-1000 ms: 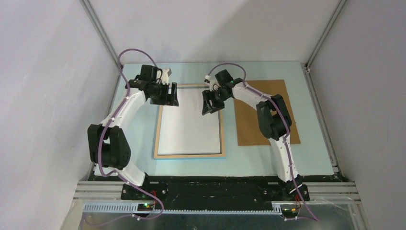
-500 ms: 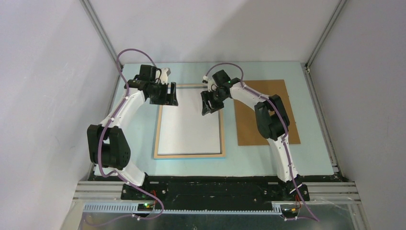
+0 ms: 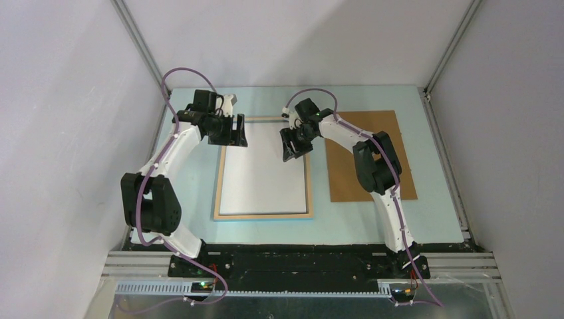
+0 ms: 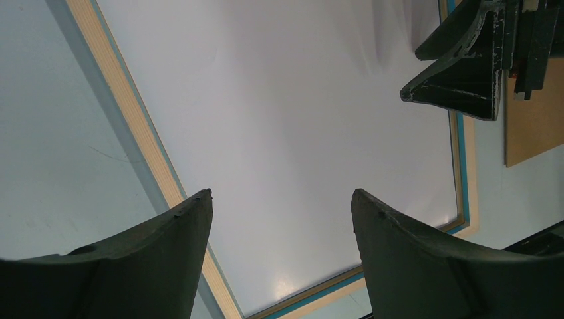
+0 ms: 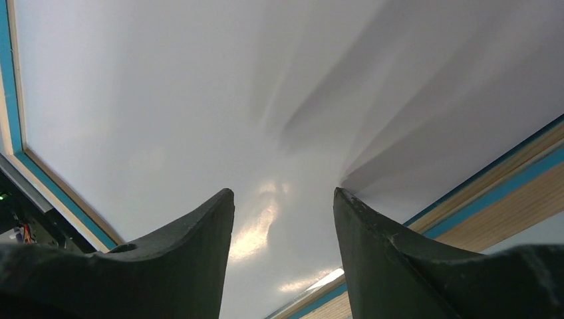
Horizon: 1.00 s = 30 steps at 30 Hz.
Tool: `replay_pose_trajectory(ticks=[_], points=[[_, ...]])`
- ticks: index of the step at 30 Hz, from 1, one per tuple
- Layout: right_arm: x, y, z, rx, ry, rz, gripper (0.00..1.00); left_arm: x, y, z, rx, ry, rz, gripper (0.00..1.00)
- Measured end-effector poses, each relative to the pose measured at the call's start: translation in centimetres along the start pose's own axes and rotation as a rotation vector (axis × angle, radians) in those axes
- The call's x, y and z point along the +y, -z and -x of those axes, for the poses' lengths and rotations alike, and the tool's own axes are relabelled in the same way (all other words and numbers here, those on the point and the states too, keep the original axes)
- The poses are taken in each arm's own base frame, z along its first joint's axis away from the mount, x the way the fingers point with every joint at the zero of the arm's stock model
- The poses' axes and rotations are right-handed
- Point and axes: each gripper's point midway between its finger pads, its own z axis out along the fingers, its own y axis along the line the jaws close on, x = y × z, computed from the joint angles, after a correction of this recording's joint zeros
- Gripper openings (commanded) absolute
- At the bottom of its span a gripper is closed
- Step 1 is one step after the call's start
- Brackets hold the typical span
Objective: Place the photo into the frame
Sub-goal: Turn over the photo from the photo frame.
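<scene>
Top view: frame [image 3: 264,216] lay flat mid-counter [image 3: 439,199], bare wood face up. Photo [image 3: 265,176] sat inside it, white back up, filling the opening. Brown board [image 3: 342,176] lay flat at 3 o'clock of the frame, just beside it, partly under the right arm [image 3: 346,133]. Left arm [image 3: 174,149] reached to the frame's 11 o'clock corner, with the left jaws over that corner. Right jaws were over the photo near its 1 o'clock corner. Couldn't tell from here whether either touched anything.

Left wrist: left jaws were spread wide, nothing between them. The photo's white back filled the gap below. The wood rim ran from 11 to 6 o'clock along the left tip, with a blue inner edge showing at the near corner. Right jaws were visible at 1 o'clock, low over the photo. Board edge at 3 o'clock.

Right wrist: right jaws were also spread and empty, with the white back underneath and tip shadows cast on it. Blue-edged wood rim at 4 and 9 o'clock. Contact with the photo was unclear.
</scene>
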Motion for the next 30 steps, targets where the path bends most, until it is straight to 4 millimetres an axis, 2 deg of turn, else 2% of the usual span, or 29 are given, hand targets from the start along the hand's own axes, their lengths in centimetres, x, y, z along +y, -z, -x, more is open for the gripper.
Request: replay_pose_trajectory(ticks=[30], points=[[-0.28, -0.04, -0.09, 0.001, 0.003, -0.011, 0.62, 0.03, 0.05, 0.03, -0.001, 0.006, -0.008, 0.81]])
